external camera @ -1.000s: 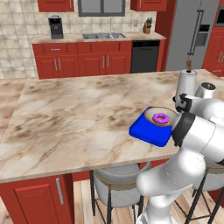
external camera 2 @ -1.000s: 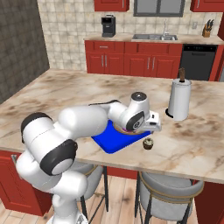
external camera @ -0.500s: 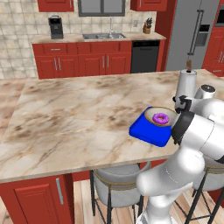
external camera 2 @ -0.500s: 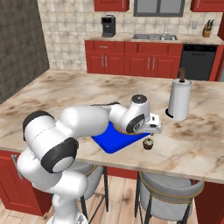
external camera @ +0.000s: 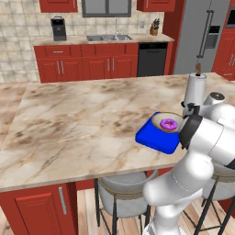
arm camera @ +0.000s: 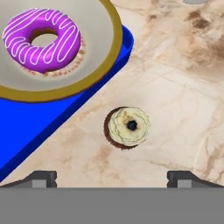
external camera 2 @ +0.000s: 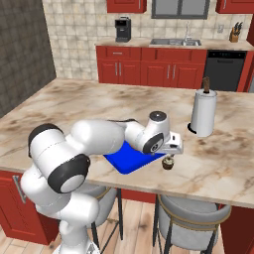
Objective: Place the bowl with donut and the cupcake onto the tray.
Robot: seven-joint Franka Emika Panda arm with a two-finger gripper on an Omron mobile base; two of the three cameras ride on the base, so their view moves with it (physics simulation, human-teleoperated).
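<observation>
The bowl with the donut already sits on the tray; judged from that, you are on the second step, the cupcake. The cupcake stands on the counter just beside the tray's edge, not touching it. Your gripper hangs above it, jaws wide open, nothing held. Next move, as I judge it: descend straight, centre the cupcake between the fingertips, then close gently.
</observation>
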